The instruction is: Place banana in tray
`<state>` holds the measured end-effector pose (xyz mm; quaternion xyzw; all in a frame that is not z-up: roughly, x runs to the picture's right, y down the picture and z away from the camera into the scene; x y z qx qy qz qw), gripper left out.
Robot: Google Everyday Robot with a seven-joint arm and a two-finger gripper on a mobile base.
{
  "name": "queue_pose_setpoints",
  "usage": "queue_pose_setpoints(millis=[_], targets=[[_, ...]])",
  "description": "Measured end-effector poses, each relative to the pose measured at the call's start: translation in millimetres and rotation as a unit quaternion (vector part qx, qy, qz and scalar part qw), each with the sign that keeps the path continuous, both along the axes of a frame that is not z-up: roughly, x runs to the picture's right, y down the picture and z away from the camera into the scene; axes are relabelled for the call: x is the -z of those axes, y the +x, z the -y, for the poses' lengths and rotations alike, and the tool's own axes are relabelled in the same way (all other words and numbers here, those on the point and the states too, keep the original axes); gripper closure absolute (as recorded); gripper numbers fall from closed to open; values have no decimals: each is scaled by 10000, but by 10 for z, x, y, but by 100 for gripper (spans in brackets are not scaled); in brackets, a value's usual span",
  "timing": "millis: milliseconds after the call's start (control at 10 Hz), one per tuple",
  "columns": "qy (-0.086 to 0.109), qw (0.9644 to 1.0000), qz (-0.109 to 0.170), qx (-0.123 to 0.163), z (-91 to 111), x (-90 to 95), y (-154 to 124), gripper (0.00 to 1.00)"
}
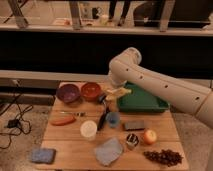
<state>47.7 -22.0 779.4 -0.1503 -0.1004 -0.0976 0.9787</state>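
Item: banana (120,92), centre frame, pinched in my tool (112,96) just at the left rim of the green tray (150,106). I judge it is held high to clear that rim (not yet released). Purple bowl (68,93) and red-brown bowl (91,90): further left on the worktop (70,145).

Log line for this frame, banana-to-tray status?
gripper: shut on banana, at tray's left rim | banana: off the table, not yet in tray | tray: green, holds nothing visible
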Motion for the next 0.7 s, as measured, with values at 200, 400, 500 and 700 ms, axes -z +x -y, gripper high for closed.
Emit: queue_pose_setpoints(millis=[200, 400, 500, 700], targets=[[-53, 9999, -31, -100, 36, -263, 15, 100], [-135, 9997, -126, -134, 160, -527, 55, 100], [-160, 9995, -231, -147, 221, -577, 150, 100], [-149, 9984, -501, -235, 295, -535, 484, 100]])
